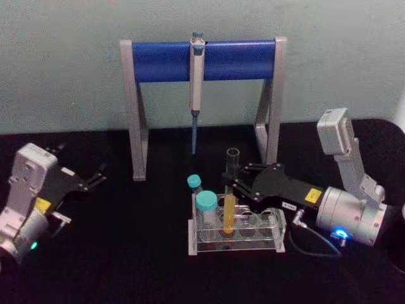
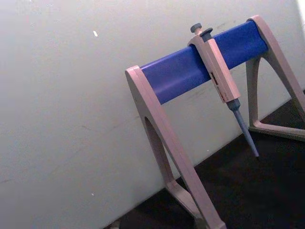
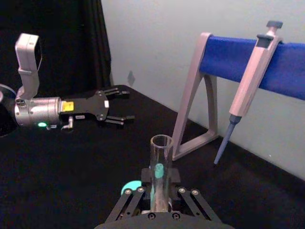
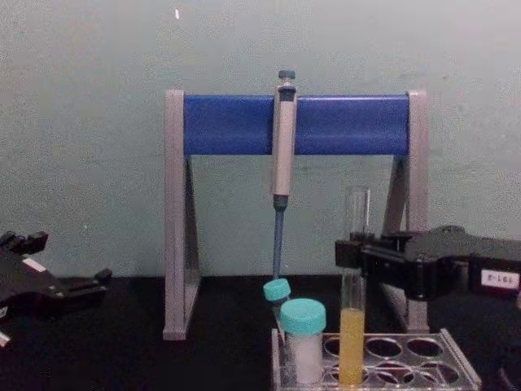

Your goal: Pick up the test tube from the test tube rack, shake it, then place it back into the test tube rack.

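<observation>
**Glass tube clamped, foot in the rack**

Yellow liquid sits low in the tube, which stands upright in its hole just beside a teal-capped vial. The right gripper has its fingers closed on the bare glass above the liquid. The left gripper hangs open over the worktop, well apart. My advice: lower straight down and stay vertical until seated in the hole. Then release gently, since it's uncapped.

Nothing legible. Right gripper, black body: yellow sticker and white label, dark print on both, characters too blurred to read. Left gripper: second yellow sticker and second white label, print also unreadable.
</observation>
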Robot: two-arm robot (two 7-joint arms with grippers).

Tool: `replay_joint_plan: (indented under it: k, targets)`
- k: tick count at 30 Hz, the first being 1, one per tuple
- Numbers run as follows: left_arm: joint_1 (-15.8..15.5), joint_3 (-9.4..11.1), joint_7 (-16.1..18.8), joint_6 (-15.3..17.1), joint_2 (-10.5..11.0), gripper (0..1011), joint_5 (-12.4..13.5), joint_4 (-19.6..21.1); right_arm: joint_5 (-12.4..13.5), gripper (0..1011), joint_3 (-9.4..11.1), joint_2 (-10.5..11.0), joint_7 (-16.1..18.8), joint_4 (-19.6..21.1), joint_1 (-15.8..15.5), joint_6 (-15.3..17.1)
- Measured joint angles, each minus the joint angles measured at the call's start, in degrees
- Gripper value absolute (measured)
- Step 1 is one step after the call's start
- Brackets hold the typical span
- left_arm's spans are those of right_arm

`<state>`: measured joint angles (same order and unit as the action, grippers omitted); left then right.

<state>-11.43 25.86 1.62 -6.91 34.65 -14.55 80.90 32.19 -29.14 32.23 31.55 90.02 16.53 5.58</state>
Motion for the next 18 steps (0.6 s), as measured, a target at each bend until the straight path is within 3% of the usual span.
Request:
replay_joint_plan:
  k: [18]
  targets:
    - [0.0,0.0,0.0,0.0,0.0,1001,0.0,0.0,-0.6,229,-0.8,-1.8,0.6,-3.6,0.8,0.4]
